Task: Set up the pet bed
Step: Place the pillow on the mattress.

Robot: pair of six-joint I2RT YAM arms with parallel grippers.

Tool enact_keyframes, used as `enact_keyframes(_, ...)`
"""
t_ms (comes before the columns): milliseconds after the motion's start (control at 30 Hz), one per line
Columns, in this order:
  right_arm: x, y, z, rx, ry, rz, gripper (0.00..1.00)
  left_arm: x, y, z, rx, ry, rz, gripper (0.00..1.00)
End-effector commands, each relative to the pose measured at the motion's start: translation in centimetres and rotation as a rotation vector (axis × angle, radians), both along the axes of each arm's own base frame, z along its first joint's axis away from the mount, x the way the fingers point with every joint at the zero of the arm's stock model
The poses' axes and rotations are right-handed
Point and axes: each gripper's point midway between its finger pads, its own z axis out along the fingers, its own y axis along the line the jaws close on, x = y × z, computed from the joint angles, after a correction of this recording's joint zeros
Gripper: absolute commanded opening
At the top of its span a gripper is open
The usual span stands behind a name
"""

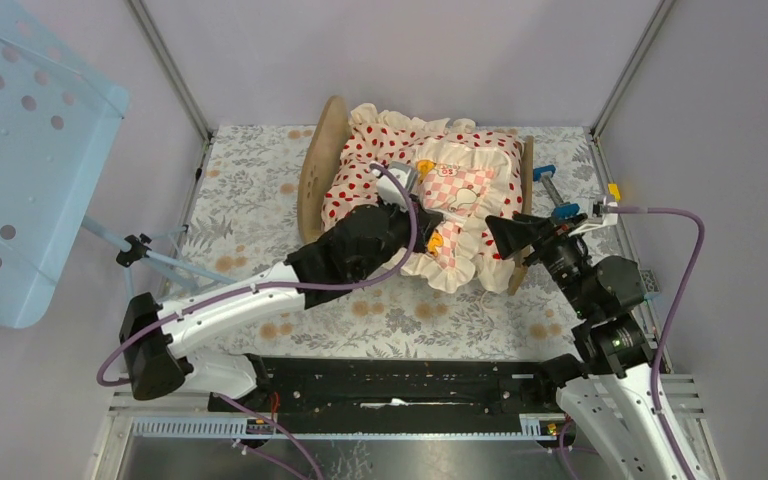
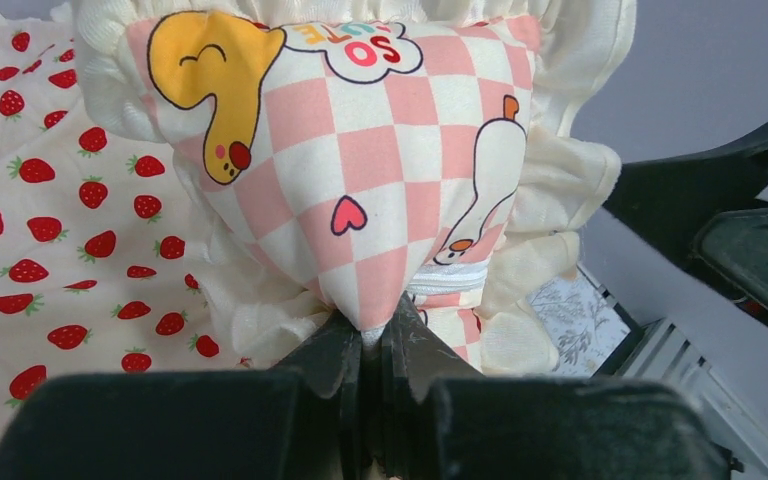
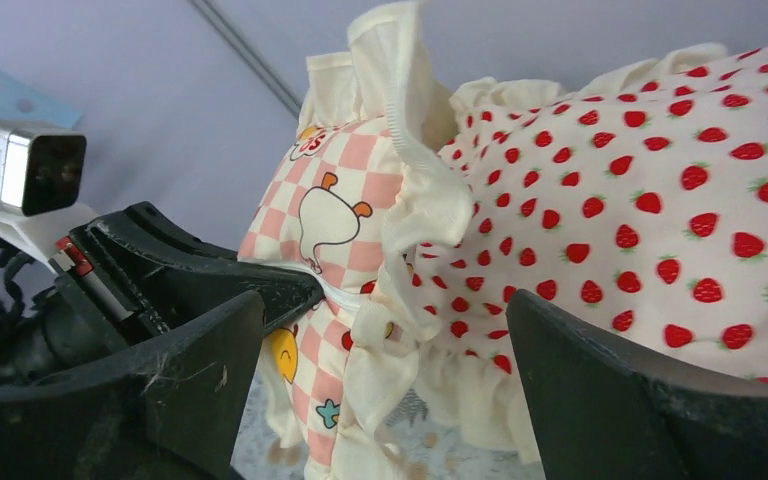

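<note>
Looking down from the top, the bed (image 1: 310, 200) sits at the far middle of the table (image 1: 250, 200). Its long side runs left to right, with the tall headboard (image 1: 330, 130) on the left and the low footboard (image 1: 527, 170) on the right. In it lie a strawberry blanket (image 1: 360, 170) and, on top near the foot end, a pink checked pillow (image 1: 460, 185). The left claw (image 1: 425, 215) reaches in from the near side to the pillow. The right claw (image 1: 500, 238) is just by the near end of the footboard.

The left wrist camera shows what the top one cannot. The left claw (image 2: 365, 340) is pressed together, pinching the pillow (image 2: 360, 150) near its zip. The blanket (image 2: 60, 200) lies to its left.

The right wrist camera shows the right claw (image 3: 385, 340) spread wide. The pillow (image 3: 330, 210) and the blanket (image 3: 660, 190) fill the gap ahead of its fingers. I cannot tell if they touch. The wood of the bed is hidden here.
</note>
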Motion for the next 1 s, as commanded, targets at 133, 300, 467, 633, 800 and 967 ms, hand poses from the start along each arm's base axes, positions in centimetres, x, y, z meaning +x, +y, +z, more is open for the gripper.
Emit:
enact_keyframes(133,-1.1,3.1,1.1,0.208,0.016,0.192,0.99,-2.6,0.6,5.8,-0.215,-0.092,-0.108,0.00)
enact_keyframes(300,-1.4,4.5,1.7,0.287,0.004,0.288,0.99,-3.9,-0.2,5.4,-0.219,-0.081,-0.193,0.00)
enact_keyframes(467,-0.9,5.1,1.2,0.301,0.026,0.315,0.97,-5.2,-1.1,5.2,-0.223,-0.081,-0.274,0.00)
enact_keyframes(633,-0.7,6.6,0.9,0.306,0.042,0.410,0.85,-5.8,-1.2,4.9,-0.228,-0.085,-0.307,0.02)
enact_keyframes(800,-0.3,6.8,1.2,0.207,-0.053,0.408,0.26,-5.6,-0.1,5.5,-0.231,-0.096,-0.266,0.36)
enact_keyframes(967,1.7,4.5,1.7,-0.175,-0.352,0.224,0.08,-4.8,4.2,7.9,-0.245,-0.076,-0.109,0.83)
